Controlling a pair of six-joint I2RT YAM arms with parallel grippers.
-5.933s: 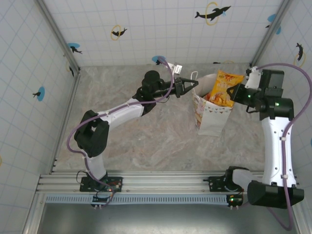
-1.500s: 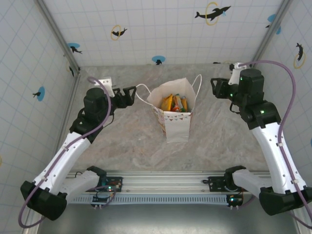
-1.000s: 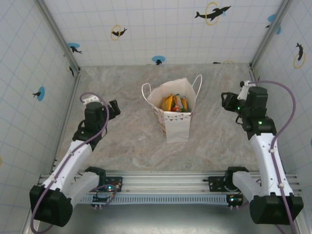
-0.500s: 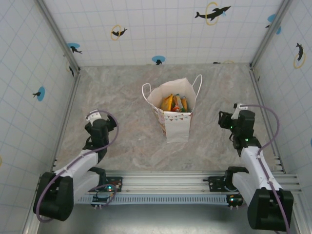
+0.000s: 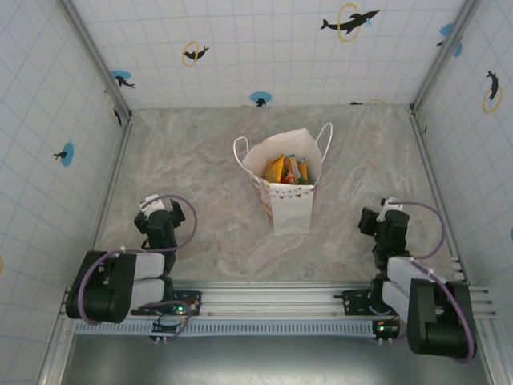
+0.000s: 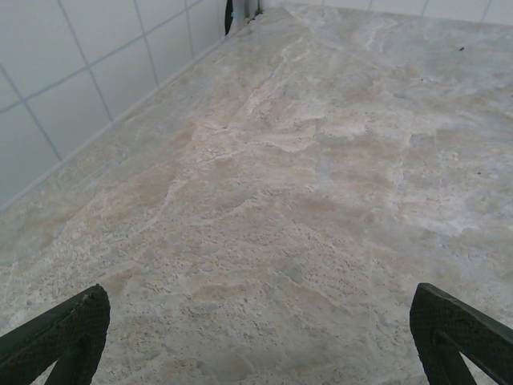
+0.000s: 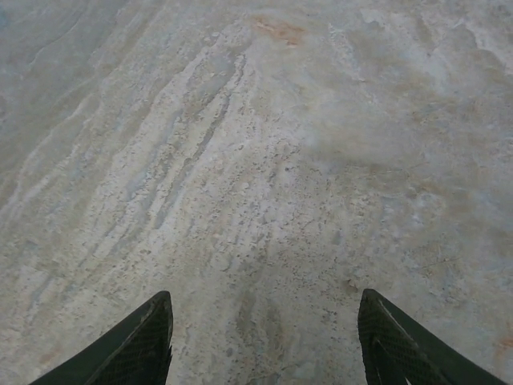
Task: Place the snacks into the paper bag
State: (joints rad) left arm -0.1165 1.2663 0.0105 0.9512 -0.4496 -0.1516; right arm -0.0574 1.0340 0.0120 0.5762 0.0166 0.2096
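Note:
The white paper bag point(image 5: 288, 200) stands upright in the middle of the table, its cord handles up. Several snacks point(image 5: 286, 170), orange, yellow and green packets, stick out of its open mouth. My left gripper point(image 5: 162, 216) is folded back near the front left edge, far from the bag; its fingertips point(image 6: 68, 333) stand wide apart over bare table, so it is open and holds nothing. My right gripper point(image 5: 378, 223) is folded back at the front right. Its dark fingertips point(image 7: 140, 345) are apart with only stone between them, so it is open too.
Marbled stone tabletop point(image 5: 208, 160) surrounded by white tiled walls with dolphin stickers point(image 5: 349, 22). A wall edge point(image 6: 96, 88) runs along the left of the left wrist view. A metal rail point(image 5: 264, 301) lies along the front.
Both arms have drawn back from beside the bag to folded poses at the front edge. The right jaws have widened a little. The bag has moved left to the middle of the table, and the orange packet is now down in it.

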